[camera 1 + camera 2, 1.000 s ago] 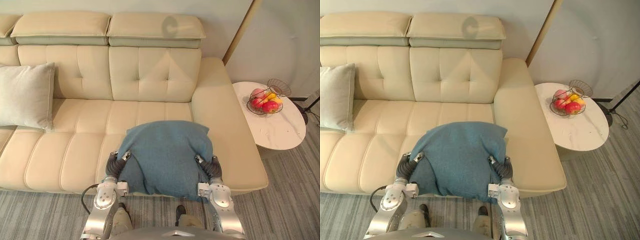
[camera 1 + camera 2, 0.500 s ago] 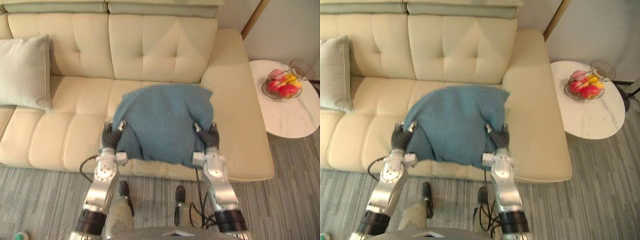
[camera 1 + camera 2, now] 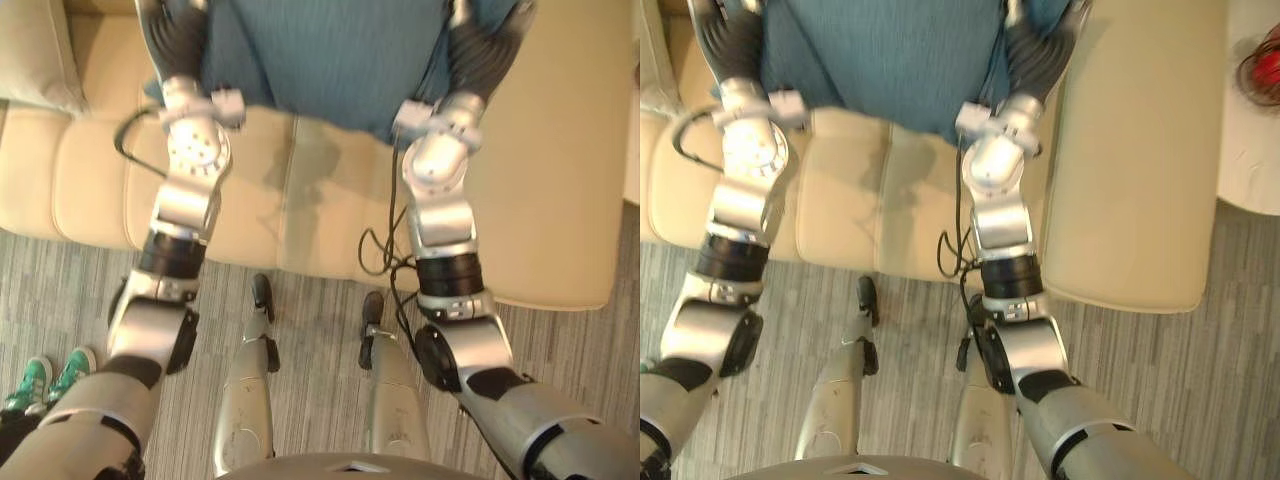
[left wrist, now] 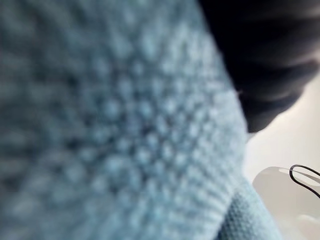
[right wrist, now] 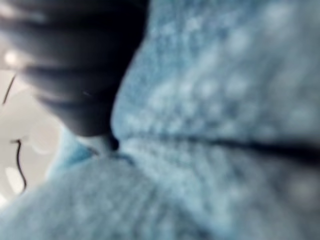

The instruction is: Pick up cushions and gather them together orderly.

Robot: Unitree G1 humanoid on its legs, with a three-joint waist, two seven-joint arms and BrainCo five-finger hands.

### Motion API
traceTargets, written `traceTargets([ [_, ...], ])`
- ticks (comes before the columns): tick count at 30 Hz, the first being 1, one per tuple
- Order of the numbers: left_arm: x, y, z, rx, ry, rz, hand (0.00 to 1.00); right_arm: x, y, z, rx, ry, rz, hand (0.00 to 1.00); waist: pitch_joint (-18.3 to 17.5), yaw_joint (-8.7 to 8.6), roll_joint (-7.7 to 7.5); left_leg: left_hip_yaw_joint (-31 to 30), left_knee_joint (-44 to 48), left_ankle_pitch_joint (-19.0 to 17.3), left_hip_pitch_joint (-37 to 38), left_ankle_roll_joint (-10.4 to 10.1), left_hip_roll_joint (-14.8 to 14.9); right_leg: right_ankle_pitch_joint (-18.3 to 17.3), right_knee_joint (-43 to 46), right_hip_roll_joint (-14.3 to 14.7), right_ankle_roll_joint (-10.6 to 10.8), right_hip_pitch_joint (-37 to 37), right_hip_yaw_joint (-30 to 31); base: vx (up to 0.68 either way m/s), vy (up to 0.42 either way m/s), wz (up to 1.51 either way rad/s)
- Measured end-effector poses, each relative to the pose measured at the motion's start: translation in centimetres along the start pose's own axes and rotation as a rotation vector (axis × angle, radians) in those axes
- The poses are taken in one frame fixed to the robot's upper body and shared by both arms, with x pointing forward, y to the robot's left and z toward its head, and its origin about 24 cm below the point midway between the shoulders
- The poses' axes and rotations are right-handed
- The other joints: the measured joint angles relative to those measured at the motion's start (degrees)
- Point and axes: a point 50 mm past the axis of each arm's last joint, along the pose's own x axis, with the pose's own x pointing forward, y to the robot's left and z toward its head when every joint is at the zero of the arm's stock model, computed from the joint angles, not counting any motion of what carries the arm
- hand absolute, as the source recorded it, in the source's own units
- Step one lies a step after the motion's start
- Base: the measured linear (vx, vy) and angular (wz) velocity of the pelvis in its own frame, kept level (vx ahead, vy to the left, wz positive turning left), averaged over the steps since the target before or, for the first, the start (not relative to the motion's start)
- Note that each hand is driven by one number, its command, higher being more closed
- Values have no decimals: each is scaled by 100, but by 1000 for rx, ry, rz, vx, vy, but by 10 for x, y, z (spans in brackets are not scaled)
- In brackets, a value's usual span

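The blue cushion (image 3: 330, 55) is held up between the left hand (image 3: 178, 38) and the right hand (image 3: 488, 52), over the cream sofa (image 3: 545, 200). Each hand is closed on its side of the cushion. A pale cushion (image 3: 35, 50) lies outside the left hand, a side table (image 3: 1252, 150) outside the right.

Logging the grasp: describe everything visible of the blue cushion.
The blue cushion is soft and teal-blue, with a fine knitted weave seen close up in the wrist views. It sits between the left hand and right hand, one at each side, its lower edge hanging above the cream sofa seat.
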Motion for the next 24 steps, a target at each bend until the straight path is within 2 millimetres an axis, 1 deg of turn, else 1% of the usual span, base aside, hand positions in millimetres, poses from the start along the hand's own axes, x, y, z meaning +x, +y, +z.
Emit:
traceTargets([
  [2,13,-7,13,-11,-28,4,100,14,3,9,9,-8,-41,100,95,-8,0,-53,-88,82,-73,0,-4,-33,56,-10,-38,-96,-77,-9,-48,17],
  [3,23,-12,24,-22,-48,9,0,25,4,19,23,-28,-71,100,114,-6,9,-78,-123,143,-229,-3,-6,-73,130,-23,-56,-254,-118,1,-53,19],
  [4,26,-12,28,-27,-52,15,0,28,6,22,25,-35,-76,0,115,-5,7,-79,-156,176,-277,-5,-7,-87,163,-28,-64,-323,-126,5,-62,17],
  [7,44,-9,50,-65,-90,77,0,48,13,48,90,-67,-128,0,165,10,39,-83,-450,495,-556,-32,-16,-135,307,-50,-112,-724,-227,20,-51,14],
  [10,54,-9,59,-75,-97,95,0,62,13,55,113,-52,-149,0,223,37,45,-85,-497,555,-784,-21,-10,-198,445,-70,-145,-976,-288,38,-57,14],
  [13,61,0,59,-43,-94,108,0,67,18,50,157,20,-140,0,298,46,42,-78,-498,623,-1015,-80,-10,-198,454,-73,-146,-1196,-292,55,-67,3],
  [15,65,5,50,-2,-64,91,0,67,19,36,135,81,-128,0,353,40,50,-78,-497,644,-1176,-104,-1,-195,448,-72,-147,-1336,-315,66,-69,2],
  [17,66,8,48,12,-58,79,0,67,19,31,131,106,-108,0,495,26,49,-71,-497,672,-1202,-142,4,-190,417,-73,-149,-1334,-336,49,-67,3],
  [19,64,16,37,29,-30,77,0,63,17,21,107,123,-94,0,604,18,48,-57,-497,672,-1223,-142,18,-189,387,-67,-150,-1337,-353,52,-96,-1],
  [21,53,29,8,63,48,77,0,54,14,6,66,150,-70,0,611,-7,48,-5,-497,672,-1237,-142,23,-185,335,-62,-150,-1340,-340,45,-108,-4],
  [24,31,48,-32,113,166,78,0,44,13,-4,44,161,-28,0,615,-48,43,130,-498,671,-1237,-143,31,-171,293,-22,-152,-1370,-242,20,-106,-9],
])
